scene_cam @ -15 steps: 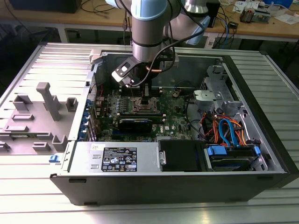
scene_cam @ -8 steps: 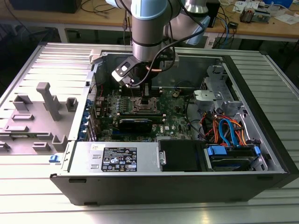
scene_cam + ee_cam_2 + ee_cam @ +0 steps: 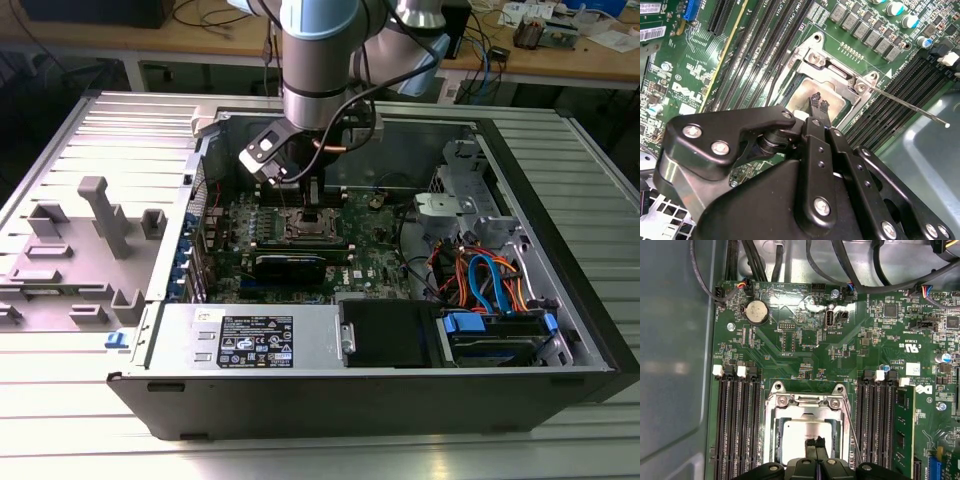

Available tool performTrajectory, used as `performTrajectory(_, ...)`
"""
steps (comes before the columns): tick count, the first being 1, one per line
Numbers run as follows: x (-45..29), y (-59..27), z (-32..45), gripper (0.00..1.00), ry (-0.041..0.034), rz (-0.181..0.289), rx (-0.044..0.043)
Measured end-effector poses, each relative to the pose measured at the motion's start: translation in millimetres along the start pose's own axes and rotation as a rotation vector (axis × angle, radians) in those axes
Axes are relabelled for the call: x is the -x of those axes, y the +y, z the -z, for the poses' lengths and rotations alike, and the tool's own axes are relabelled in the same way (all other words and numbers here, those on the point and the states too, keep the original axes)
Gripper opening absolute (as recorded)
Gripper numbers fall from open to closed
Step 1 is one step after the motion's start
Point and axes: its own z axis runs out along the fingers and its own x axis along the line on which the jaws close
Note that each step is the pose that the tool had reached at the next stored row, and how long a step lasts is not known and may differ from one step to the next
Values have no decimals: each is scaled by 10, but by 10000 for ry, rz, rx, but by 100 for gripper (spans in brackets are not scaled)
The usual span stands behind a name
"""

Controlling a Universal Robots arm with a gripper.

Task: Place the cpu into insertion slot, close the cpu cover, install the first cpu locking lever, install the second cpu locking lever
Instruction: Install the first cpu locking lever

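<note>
- You see the black metal two-finger tool (image 3: 815,442) with its tips pressed together, pinching nothing, right over the cpu (image 3: 799,432), a small flat square chip with a dull silver-grey top.
- The cpu sits in the insertion slot (image 3: 778,439), a dark-rimmed square socket on the green motherboard (image 3: 805,352).
- In the exterior view you find the tool (image 3: 310,212) just above frame centre, inside the open grey computer case (image 3: 560,250).
- The cpu cover (image 3: 807,401), a thin silver metal frame, lies around the chip.
- A thin wire locking lever (image 3: 910,107) juts out across the black memory slots (image 3: 890,107).

The silver-grey cylindrical robot arm (image 3: 316,100) has pale blue joint caps (image 3: 320,14); the matte black angular gripper (image 3: 819,102) is studded with round silver screws (image 3: 692,131).
</note>
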Motion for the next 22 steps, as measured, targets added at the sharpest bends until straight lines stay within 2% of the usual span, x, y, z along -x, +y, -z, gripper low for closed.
performTrajectory(22,2,1,69,11,0,0,-1)
